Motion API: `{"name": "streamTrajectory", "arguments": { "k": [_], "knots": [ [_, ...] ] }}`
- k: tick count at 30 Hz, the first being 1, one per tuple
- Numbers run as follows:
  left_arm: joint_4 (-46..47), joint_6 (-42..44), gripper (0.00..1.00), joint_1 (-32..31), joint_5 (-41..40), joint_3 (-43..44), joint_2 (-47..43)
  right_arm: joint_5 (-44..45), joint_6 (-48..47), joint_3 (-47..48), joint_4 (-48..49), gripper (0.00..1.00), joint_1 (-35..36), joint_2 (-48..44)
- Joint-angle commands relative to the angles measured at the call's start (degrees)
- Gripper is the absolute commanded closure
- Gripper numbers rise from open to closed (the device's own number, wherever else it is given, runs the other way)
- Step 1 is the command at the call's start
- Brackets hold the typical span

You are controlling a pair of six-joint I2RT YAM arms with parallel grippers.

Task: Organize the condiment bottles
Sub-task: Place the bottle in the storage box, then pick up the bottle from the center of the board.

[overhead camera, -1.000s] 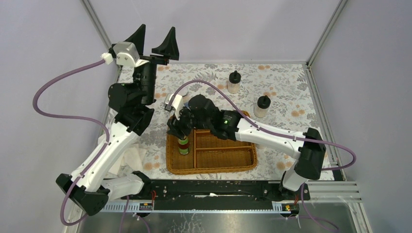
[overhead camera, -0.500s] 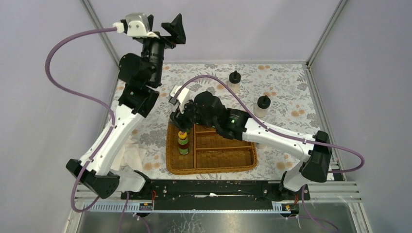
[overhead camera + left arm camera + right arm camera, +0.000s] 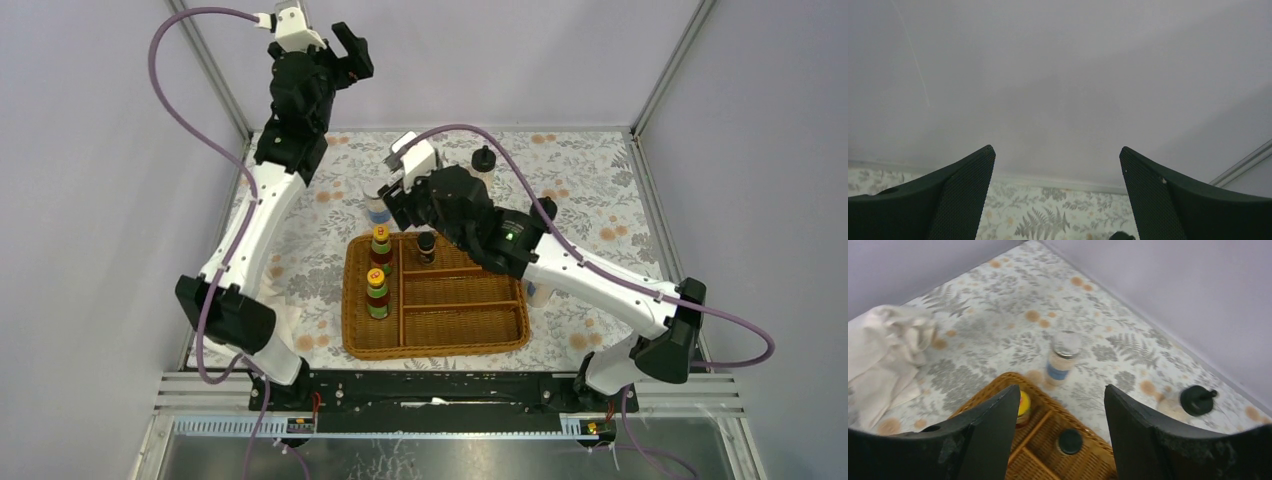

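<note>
Two yellow-capped red-green bottles (image 3: 381,243) (image 3: 376,290) stand in the left compartment of the wicker basket (image 3: 500,335). A dark black-capped jar (image 3: 427,247) stands in the basket's far compartment. My right gripper (image 3: 393,207) is open and empty above the basket's far left corner, over a silver-lidded shaker (image 3: 1063,357) on the cloth. In the right wrist view the gripper (image 3: 1062,390) frames a yellow cap (image 3: 1023,407) and the black-capped jar (image 3: 1069,441). A cream jar with a black knobbed lid (image 3: 483,162) stands at the back. My left gripper (image 3: 335,60) is open, high against the back wall.
A white rag (image 3: 883,350) lies on the floral tablecloth left of the basket. The left wrist view shows its open gripper (image 3: 1056,150), the grey back wall and a strip of tablecloth (image 3: 1043,220). My right forearm crosses the table's right half.
My right gripper let go of a yellow-capped bottle in the basket, rose and moved toward the back. My left arm swung down and back.
</note>
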Motion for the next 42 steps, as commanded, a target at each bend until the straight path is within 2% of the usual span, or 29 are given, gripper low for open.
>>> {"name": "streamTrajectory", "arguments": {
  "k": [1,7,14,20,27,35,42],
  "knots": [
    [-9.7,-4.2,0.01,2.0,3.4,3.1,5.1,9.3,0.9,1.3,-0.1,0.3,-3.4,-3.2],
    [-19.9,-1.3,0.01,2.0,0.6,7.0,11.8,15.2,4.2,-0.2,-1.1,0.27,-9.7,-4.2],
    [-31.6,0.6,0.01,0.4,-3.5,12.1,18.6,15.9,7.3,0.5,-4.4,0.24,-19.1,-1.5],
    [-35.8,2.0,0.01,-1.6,-6.5,8.6,17.6,17.1,10.5,1.2,-6.9,0.16,-24.3,2.2],
    [-38.1,2.6,0.01,-4.7,-8.3,2.5,13.7,15.1,13.7,-0.2,-7.9,0.16,-29.5,4.4],
    [-39.0,2.0,0.01,-6.2,-9.1,-4.2,10.3,15.7,15.0,-2.6,-5.1,0.06,-33.8,4.3],
    [-40.5,1.6,0.01,-7.6,-9.0,-5.4,10.8,14.7,16.4,-2.5,-4.6,0.01,-38.6,6.8]
  ]
}}
